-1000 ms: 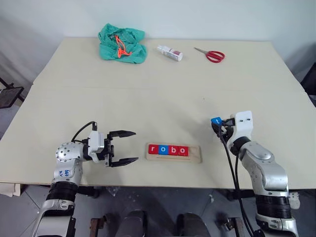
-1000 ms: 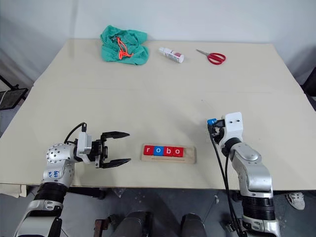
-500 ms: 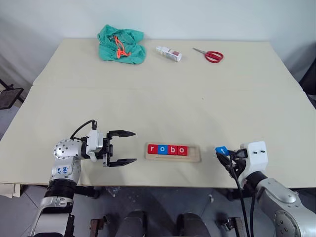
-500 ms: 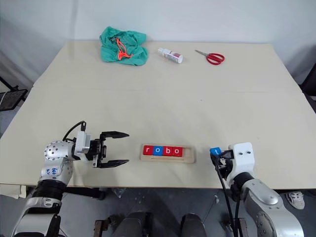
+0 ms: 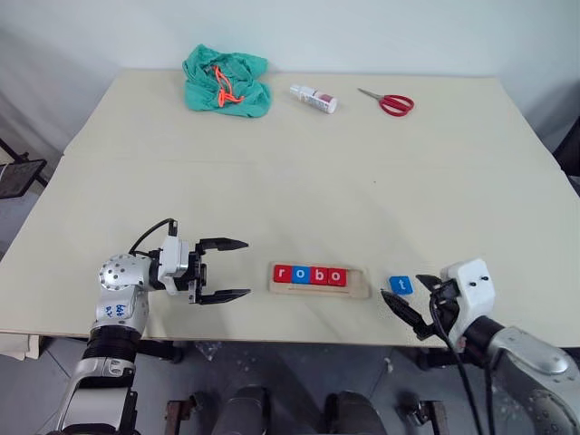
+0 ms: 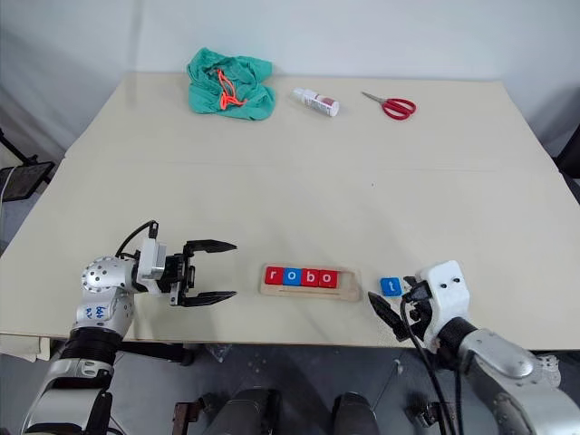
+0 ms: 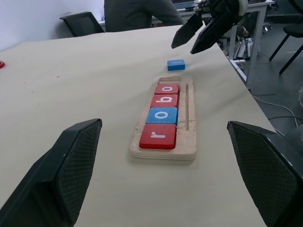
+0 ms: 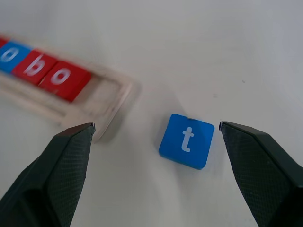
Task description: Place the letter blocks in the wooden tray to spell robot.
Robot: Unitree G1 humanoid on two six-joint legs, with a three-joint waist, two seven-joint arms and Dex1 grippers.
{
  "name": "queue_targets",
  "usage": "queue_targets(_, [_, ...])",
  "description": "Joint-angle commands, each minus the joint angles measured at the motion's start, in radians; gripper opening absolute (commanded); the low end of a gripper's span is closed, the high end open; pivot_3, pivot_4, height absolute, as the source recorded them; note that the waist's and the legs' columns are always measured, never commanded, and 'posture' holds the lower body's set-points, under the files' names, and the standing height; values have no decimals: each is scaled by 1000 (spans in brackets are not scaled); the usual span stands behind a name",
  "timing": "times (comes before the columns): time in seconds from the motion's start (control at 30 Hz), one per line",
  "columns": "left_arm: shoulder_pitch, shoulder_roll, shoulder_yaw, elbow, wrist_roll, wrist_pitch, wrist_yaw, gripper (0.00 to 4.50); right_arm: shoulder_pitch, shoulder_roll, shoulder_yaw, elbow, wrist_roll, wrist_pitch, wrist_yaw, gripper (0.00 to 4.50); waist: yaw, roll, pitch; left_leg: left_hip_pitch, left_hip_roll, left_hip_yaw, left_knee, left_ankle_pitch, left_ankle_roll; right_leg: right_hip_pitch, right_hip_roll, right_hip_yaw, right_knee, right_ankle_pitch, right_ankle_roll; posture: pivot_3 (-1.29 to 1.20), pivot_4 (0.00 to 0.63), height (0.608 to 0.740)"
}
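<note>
right gripper (image 5: 406, 308) hangs released behind the blue t block (image 5: 401, 285), which lies flat on the table (image 5: 299, 172) just beside the wooden tray (image 5: 362, 287). left gripper (image 7: 161, 161) stands open facing r, o, b, o. right wrist view: t upright; next, regrasp and seat it in the empty end slot.

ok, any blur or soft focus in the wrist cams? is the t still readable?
Right wrist view: the blue t block is sharp and readable, while the wooden tray and its letters beyond it are smeared and soft. Left wrist view: the tray's four letters read cleanly, the near claw fingers are soft, and the t block's face is too foreshortened to read.
</note>
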Motion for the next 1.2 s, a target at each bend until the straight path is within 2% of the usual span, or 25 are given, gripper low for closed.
queue_targets(0.03, [-4, -1, 10, -15, -4, -6, 4, 4500, -4, -124, 3, 106, -14, -152, 222, 4435, 0, 0, 0, 0, 0, 0, 0, 0, 0, 1, 0, 0, 0, 0, 0, 0, 150, 740])
queue_targets(0.17, [-1, -4, 11, -25, -5, -4, 14, 4500, -90, -233, 60, 305, -76, -334, 393, 4435, 0, -1, 0, 0, 1, 0, 1, 0, 0, 1, 0, -1, -1, 0, 0, 0, 150, 740])
queue_targets(0.53, [50, 17, 26, -74, -9, 3, 39, 4500, -389, -313, 261, 737, -217, -616, 700, 4435, 0, -1, 1, -1, 1, -1, 2, 0, 0, 1, 0, -3, -1, 0, 0, 0, 150, 740])
queue_targets(0.8, [92, 36, 38, -130, -17, 21, 66, 4500, -493, -285, 343, 879, -290, -746, 769, 4435, 0, -1, 1, -2, 1, -1, 3, 0, 0, 1, 0, -3, -1, 0, 0, 0, 150, 740])
queue_targets(0.93, [108, 41, 43, -149, -17, 27, 79, 4500, -483, -279, 354, 861, -291, -742, 776, 3580, -1, -1, 1, -2, 1, -1, 3, 0, 0, 1, 0, -3, -1, 0, 0, 0, 150, 740])
queue_targets(1.13, [102, 37, 40, -149, -14, 30, 84, 4500, -485, -268, 329, 820, -278, -704, 738, 1469, 0, -1, 1, -2, 1, -1, 3, 0, 0, 1, 0, -3, -1, 0, 0, 0, 150, 740])
queue_targets(1.2, [98, 34, 39, -147, -13, 30, 84, 4500, -492, -265, 318, 795, -271, -668, 713, 1448, 0, -1, 1, -2, 1, -1, 3, 0, 0, 1, 0, -3, -1, 0, 0, 0, 150, 740])
